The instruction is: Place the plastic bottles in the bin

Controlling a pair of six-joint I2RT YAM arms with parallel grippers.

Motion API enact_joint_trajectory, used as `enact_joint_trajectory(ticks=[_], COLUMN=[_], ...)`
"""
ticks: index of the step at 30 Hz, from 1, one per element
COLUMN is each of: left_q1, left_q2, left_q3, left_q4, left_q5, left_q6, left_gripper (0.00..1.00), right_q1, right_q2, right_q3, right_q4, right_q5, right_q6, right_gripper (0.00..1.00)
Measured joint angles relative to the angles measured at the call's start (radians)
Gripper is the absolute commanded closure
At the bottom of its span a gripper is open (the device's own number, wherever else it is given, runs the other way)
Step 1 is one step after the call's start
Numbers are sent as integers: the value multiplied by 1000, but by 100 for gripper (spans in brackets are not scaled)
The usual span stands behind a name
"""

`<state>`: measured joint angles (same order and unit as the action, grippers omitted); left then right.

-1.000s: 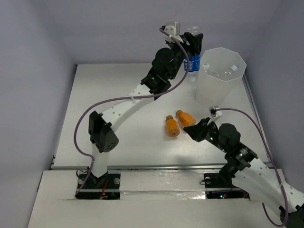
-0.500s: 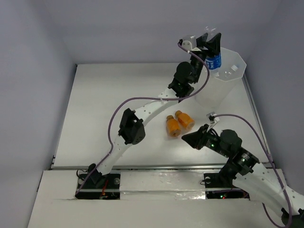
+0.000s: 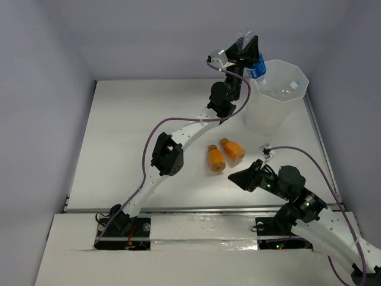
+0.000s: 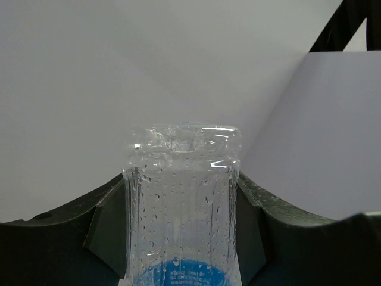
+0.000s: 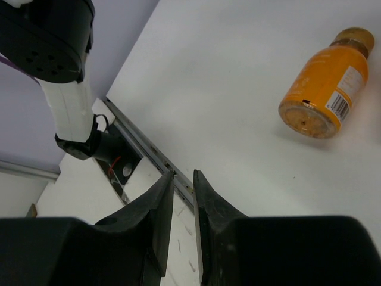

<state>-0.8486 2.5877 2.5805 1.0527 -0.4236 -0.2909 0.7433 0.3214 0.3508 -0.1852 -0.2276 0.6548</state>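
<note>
The task looks partly done. A few clear bottles (image 3: 280, 90) seem to lie inside the bin (image 3: 269, 118), though they are hard to make out. The left tool (image 3: 250, 52) pinches the blue-labelled bottle (image 3: 256, 67), clear and beaded with droplets, over the bin's left rim, not yet released. An orange bottle (image 3: 215, 158) and a second orange bottle (image 3: 233, 149) lie on the surface short of the bin. The right tool (image 3: 240, 178), nearly pressed together and empty, hovers farther from the bin.
</note>
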Motion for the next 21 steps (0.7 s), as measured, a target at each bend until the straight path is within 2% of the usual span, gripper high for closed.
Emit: enact_joint_trajectory(ticks=[7,11,12,15,21], left_q1=[10,-2,-5,-15,-32], left_q2=[35,49,49,47,-13], left_q3=[9,-3,-5,-22,-184], left_q4=[38,31,29,32,-17], left_q5=[9,27,32,50,76], left_q6=[-1,21,26,51,106], left_gripper=[44,26,14,1,1], right_q1=[0,0,0,1,3], right_q2=[82,75,67,40,25], right_q3=[0,3,6,18,55], right_q4=[11,9,3,-11,-39], right_q5=[-13,-15,-14,-4,39], right_q6=[-3,-4,-4,-9,-31], right_gripper=[74,74,74,74,73])
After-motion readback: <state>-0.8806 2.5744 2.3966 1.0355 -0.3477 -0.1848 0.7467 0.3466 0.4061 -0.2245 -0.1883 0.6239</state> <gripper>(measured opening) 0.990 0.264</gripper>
